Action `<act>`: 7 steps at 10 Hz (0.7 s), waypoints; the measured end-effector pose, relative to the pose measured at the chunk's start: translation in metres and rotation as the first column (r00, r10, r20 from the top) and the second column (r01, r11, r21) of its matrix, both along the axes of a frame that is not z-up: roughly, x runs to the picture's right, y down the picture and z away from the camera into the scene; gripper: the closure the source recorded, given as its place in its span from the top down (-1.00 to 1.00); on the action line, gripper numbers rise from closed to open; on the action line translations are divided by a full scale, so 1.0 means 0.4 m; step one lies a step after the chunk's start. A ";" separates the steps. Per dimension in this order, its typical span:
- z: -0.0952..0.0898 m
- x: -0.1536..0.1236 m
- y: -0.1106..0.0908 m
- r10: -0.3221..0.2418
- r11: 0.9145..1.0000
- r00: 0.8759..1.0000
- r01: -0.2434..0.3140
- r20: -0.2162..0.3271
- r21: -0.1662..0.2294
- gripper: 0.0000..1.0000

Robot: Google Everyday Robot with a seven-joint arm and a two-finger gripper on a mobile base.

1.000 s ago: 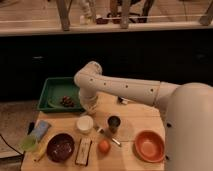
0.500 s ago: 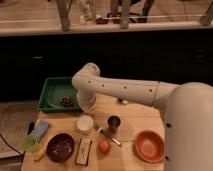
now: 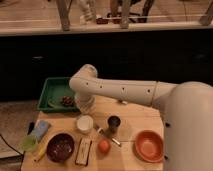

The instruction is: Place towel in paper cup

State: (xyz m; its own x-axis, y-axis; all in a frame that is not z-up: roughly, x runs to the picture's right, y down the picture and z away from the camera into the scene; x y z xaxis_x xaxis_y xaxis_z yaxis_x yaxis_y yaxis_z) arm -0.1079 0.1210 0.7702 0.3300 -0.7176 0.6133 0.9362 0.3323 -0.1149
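The white paper cup (image 3: 85,123) stands upright on the wooden table (image 3: 130,115), left of centre. My gripper (image 3: 85,106) points down just above and slightly behind the cup, at the end of the white arm that reaches in from the right. A pale bunched shape sits at the gripper's tip, and I cannot tell whether it is the towel or part of the gripper. A folded blue cloth (image 3: 40,129) lies at the table's left edge.
A green tray (image 3: 52,90) with a brown object (image 3: 66,101) sits behind the gripper. Near the cup are a dark metal cup (image 3: 114,122), an orange fruit (image 3: 103,146), a dark bowl (image 3: 60,146), a wrapped bar (image 3: 83,151), an orange bowl (image 3: 149,145) and a green cup (image 3: 29,142).
The arm's elbow and gripper have shifted slightly left toward the paper cup. Objects on the table have not moved.
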 end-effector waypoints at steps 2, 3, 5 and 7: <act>-0.002 -0.007 0.002 -0.011 1.000 1.000 0.011 0.009 0.004 -0.98; -0.003 -0.013 0.004 -0.019 1.000 1.000 0.019 0.015 0.005 -0.98; -0.005 -0.016 0.008 -0.034 0.999 0.999 0.034 0.025 0.009 -0.98; -0.027 -0.012 0.008 -0.024 1.000 0.999 0.023 0.026 0.012 -0.98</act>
State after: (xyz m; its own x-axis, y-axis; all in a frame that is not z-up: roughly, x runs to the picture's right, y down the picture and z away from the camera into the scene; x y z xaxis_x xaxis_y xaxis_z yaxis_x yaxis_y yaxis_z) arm -0.1127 0.1243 0.7594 0.2969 -0.7321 0.6131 0.9463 0.3114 -0.0864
